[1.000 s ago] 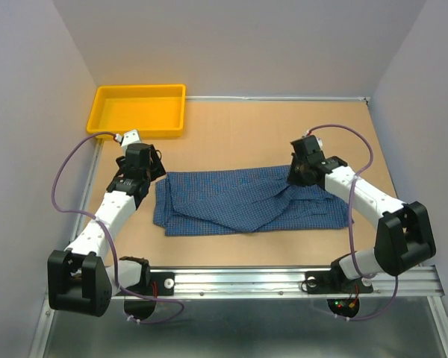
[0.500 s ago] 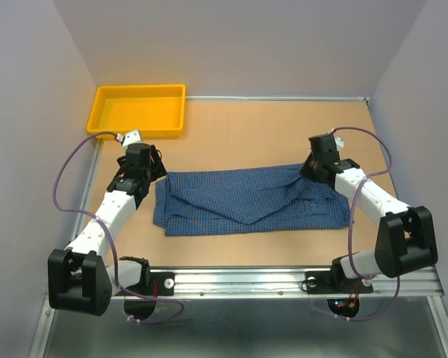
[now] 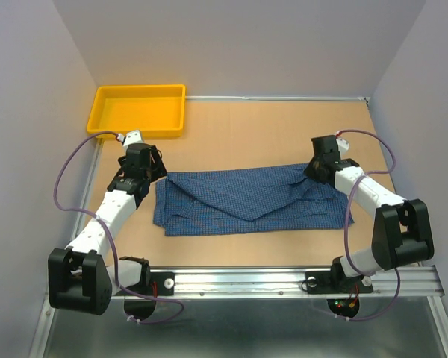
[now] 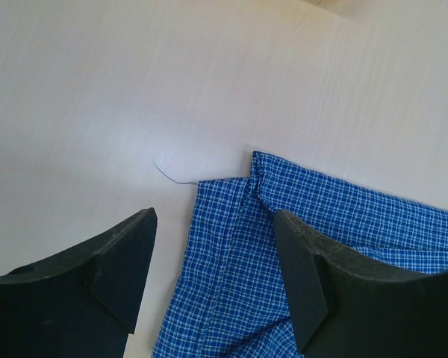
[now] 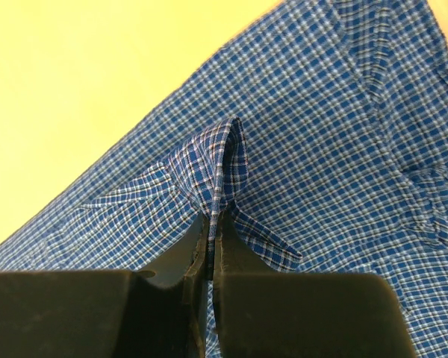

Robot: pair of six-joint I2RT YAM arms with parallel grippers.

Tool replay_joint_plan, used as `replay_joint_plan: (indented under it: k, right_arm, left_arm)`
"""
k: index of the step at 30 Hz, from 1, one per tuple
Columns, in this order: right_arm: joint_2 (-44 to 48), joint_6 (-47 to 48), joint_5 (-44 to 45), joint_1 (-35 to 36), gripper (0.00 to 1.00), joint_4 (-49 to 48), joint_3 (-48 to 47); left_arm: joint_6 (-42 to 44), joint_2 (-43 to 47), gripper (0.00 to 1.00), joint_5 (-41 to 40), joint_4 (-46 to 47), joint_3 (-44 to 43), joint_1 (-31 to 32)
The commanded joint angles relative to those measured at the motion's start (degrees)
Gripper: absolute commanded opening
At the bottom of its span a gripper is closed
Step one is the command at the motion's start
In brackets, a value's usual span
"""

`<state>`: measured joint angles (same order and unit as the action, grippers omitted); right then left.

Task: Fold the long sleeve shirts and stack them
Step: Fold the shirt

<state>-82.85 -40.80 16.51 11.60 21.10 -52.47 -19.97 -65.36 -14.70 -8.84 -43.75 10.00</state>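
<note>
The blue checked shirt (image 3: 246, 200) is seen lying across the middle of the table (image 3: 254, 134), folded into a long band running left to right, with a diagonal fold line crossing its front. The top layer in from its upper right corner is drawn up into a small peak, and there the right gripper (image 5: 211, 224) is clamped on a pinch of the cloth, jaws pressed together with only fabric between them. The left gripper (image 4: 213, 224) is held over the shirt's upper left corner, jaws wide apart, nothing gripped. A loose thread (image 4: 172, 174) is spotted beside that corner. A yellow tray (image 3: 104, 104) is set at the table's far left corner, well apart from the shirt
</note>
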Motion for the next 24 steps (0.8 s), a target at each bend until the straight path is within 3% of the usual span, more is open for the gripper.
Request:
replay_joint_plan:
  k: [1,13,19,24]
  right_arm:
    - [3.1,-1.3,4.2,-0.8,0.01,-2.3,3.0]
    - [8.8,-3.1,1.2,-0.9,0.08,2.5,6.0]
    - [8.4,-3.6,-0.3,-0.9,0.11,3.1,7.6]
    - [9.4,-2.9,2.7,-0.9,0.11,3.2,7.6]
  left_arm:
    - [0.8,-0.3,0.76,0.4,1.4,-0.6,-0.2]
    - [1.3,-1.2,0.76,3.7,1.8,-0.6,-0.2]
    - [-1.0,-0.5,0.75,16.3,3.3,-0.2,1.6]
    - [-7.3,0.8,0.75,20.9,4.4,-1.7,7.5]
